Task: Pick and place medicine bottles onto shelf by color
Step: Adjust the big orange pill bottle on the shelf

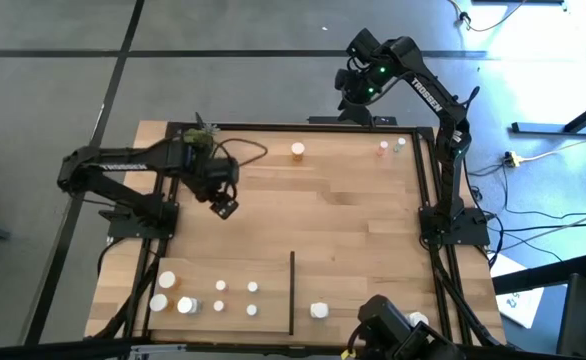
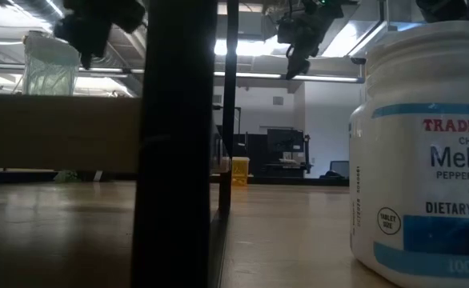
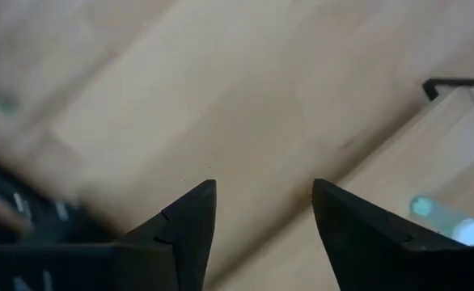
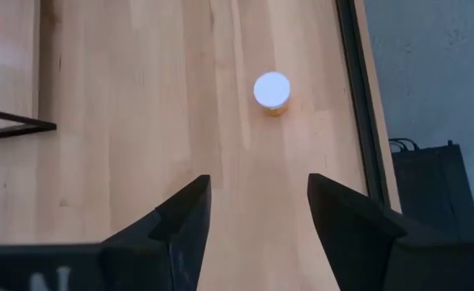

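Across the high view's centre lies the light-wood table top edged by black rails, with grey floor around it and a dim room behind in the low view. White-capped medicine bottles (image 1: 220, 296) cluster at lower left beside the black divider strip (image 1: 292, 290). An orange bottle (image 1: 298, 151) stands upper centre, between the empty, open jaws of the left gripper (image 1: 224, 207) and right gripper (image 1: 354, 108), apart from both.

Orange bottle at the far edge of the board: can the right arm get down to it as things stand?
Probably yes. The right gripper is open and empty, with the orange bottle standing alone on bare wood ahead of it. The black rail runs beside it but not across the way.
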Available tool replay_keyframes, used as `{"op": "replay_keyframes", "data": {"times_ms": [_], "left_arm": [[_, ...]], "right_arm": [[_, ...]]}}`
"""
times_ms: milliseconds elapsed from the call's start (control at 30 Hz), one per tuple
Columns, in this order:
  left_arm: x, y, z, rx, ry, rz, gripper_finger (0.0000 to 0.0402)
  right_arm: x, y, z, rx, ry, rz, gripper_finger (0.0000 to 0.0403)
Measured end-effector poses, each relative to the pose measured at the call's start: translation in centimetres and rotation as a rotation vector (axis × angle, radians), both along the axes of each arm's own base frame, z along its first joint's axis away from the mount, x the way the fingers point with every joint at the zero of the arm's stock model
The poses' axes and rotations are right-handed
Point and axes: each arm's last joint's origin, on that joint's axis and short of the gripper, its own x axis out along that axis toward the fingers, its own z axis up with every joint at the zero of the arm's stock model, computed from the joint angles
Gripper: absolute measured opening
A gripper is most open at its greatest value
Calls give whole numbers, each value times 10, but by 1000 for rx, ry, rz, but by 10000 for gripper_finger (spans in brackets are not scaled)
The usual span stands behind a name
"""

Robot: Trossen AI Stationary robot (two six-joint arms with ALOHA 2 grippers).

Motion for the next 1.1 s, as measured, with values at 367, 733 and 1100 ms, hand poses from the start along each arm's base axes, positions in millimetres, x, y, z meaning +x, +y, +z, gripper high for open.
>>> {"op": "replay_keyframes", "data": {"times_ms": [367,733,1100], "left_arm": [[-11,-60,-1,-90,88,242,198],[-30,-104,-2,-85,119,328,198],[-55,-131,-10,-1,149,321,198]], "right_arm": [[4,7,1,12,-69,131,208],[23,31,5,89,-257,367,208],[38,50,5,108,-259,414,208]]}}
